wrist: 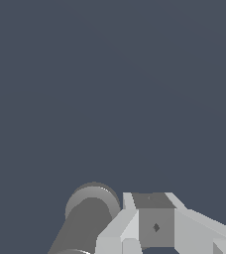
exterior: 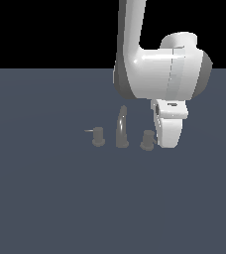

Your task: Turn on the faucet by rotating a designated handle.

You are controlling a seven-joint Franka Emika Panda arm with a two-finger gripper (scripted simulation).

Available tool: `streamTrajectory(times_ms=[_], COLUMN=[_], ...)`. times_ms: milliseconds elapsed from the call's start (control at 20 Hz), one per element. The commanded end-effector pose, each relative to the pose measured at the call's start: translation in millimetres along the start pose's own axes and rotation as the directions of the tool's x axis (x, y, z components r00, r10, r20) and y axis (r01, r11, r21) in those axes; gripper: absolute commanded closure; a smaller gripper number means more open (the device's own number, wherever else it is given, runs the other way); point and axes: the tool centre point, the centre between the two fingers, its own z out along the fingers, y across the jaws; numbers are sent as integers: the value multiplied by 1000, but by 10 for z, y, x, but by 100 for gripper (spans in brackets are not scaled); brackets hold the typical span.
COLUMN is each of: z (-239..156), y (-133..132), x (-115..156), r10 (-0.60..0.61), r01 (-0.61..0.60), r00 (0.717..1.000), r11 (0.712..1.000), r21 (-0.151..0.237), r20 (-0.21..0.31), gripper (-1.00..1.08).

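One twin knob [exterior: 98, 135] beyond spout [exterior: 121, 128]

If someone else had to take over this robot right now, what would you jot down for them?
Hand: down at floor level, right beside the handle; open or shut cannot be told.
Faucet: spout stands in the middle, twin knob on the exterior view's left, the handle on the exterior view's right.
Done: the approach to the handle.
Left: confirm contact with the pin, hidden behind the hand, then rotate the handle.
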Motion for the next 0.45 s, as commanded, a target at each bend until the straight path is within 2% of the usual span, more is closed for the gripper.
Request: streamTrajectory(times_ms=[0,350,400], z=[5,38,38], y=[-4,-12,-12], x=[-77,-609,-609], r10=[-4,-32,-32], r01=[4,33,33], r00=[1000,999,999], r11=[1000,999,999], r21=[-2,-19,-19], r20=[2,12,12], gripper=[108,108,108])
